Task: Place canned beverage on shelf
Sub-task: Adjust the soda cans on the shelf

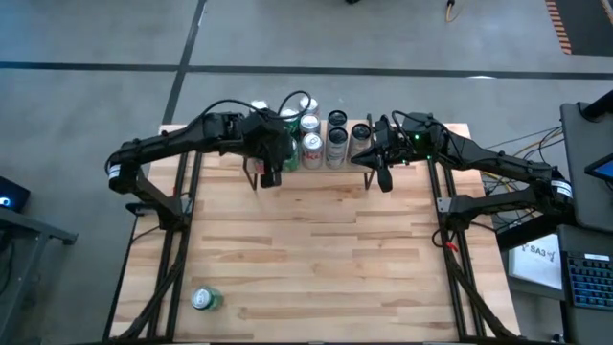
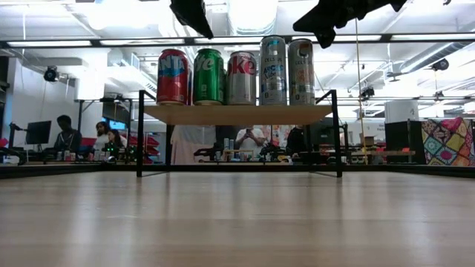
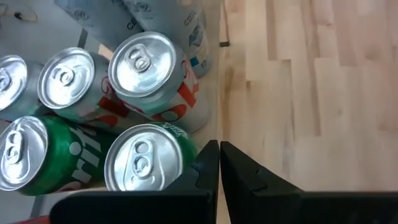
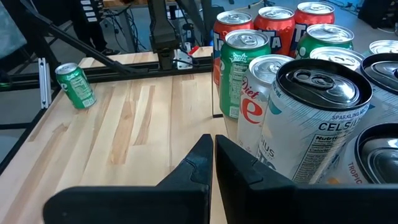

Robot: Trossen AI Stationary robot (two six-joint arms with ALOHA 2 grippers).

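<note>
Canned beverage still off the shelf: one green can point(image 1: 205, 299) is seen standing upright on the tabletop point(image 1: 316, 249), near the front-left corner in the high view, well apart from everything else. It's also caught in the right wrist view, far off by the tabletop edge.

Shelf point(image 2: 237, 113) is set at the far edge of the tabletop, w/ a row of cans stood upright on it. In the low view, front row reads red can point(image 2: 173, 77), green can point(image 2: 208, 76), silver Diet Coke can point(image 2: 241, 78), then two taller slim cans point(image 2: 273, 70). More cans are packed behind, per the wrist views; exact count can't be told.

Left hand point(image 1: 271, 176) is held above the shelf's left end, just over the front edge, fingers pressed fully together, nothing gripped. From the left wrist cam the closed fingertips point(image 3: 219, 163) are seen right beside a green can top point(image 3: 142, 158).

Right hand point(image 1: 385, 182) is hung over the shelf's right end, fingers also closed tight on nothing; fingertips point(image 4: 210, 152) are seen just beside the Diet Coke and Celsius can point(image 4: 311, 118).

Ppl are seen at desks in the room behind, low view.
</note>
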